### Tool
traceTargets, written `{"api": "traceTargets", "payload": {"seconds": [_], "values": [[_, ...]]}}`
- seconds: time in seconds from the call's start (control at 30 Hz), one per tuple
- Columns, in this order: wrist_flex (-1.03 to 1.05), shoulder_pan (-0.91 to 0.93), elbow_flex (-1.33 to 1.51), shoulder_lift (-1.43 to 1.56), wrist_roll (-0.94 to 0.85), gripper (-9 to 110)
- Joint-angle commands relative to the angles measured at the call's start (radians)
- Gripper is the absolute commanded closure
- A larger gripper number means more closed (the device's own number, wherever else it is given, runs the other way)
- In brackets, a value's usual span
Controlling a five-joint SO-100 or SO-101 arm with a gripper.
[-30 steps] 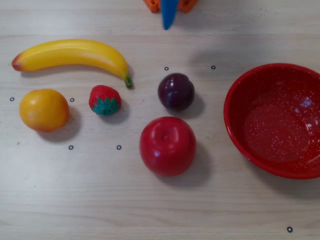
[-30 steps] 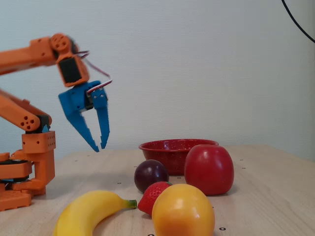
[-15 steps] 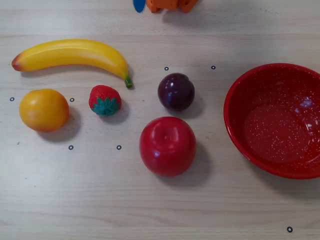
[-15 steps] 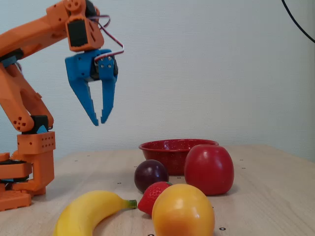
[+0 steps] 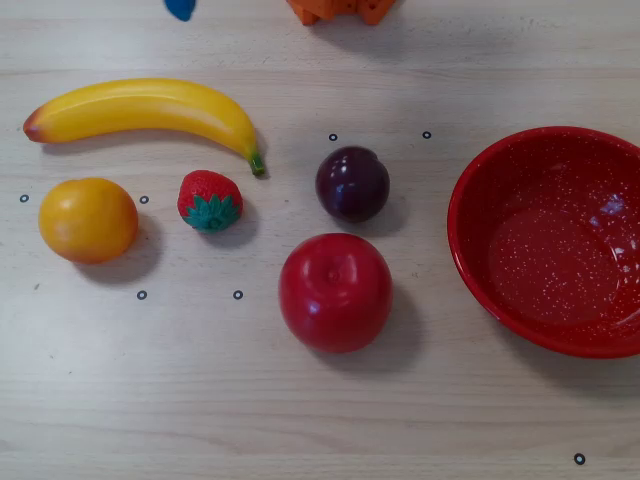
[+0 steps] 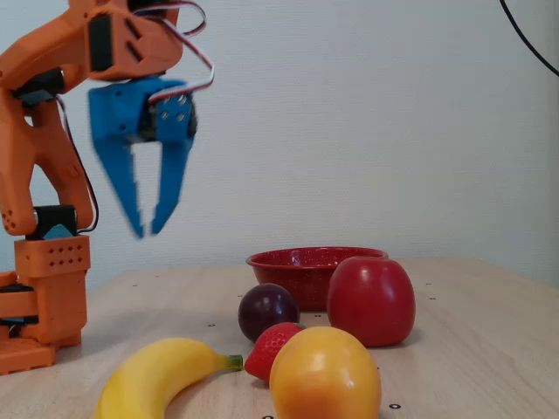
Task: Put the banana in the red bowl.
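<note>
The long yellow banana lies at the upper left of the table in the overhead view, reddish end to the left, green stem tip to the right. In the fixed view it lies at the front left. The red speckled bowl stands empty at the right edge in the overhead view and at the back in the fixed view. My blue gripper hangs high above the table in the fixed view, fingers pointing down, slightly apart and empty. Only its tip shows in the overhead view.
A round yellow-orange fruit, a strawberry, a dark plum and a red apple lie between banana and bowl. The orange arm base stands at the left in the fixed view.
</note>
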Motion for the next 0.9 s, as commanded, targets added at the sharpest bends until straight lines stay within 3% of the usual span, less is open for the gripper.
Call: {"api": "traceTargets", "payload": {"seconds": [0.0, 0.43, 0.6, 0.77, 0.87], "values": [[0.078, -0.06, -0.078, 0.02, 0.103, 101], [-0.006, -0.255, -0.061, -0.155, 0.362, 101], [-0.101, -0.284, -0.066, -0.221, 0.357, 101], [-0.196, -0.321, -0.063, -0.287, 0.408, 92], [-0.225, -0.345, -0.067, -0.319, 0.451, 80]]}}
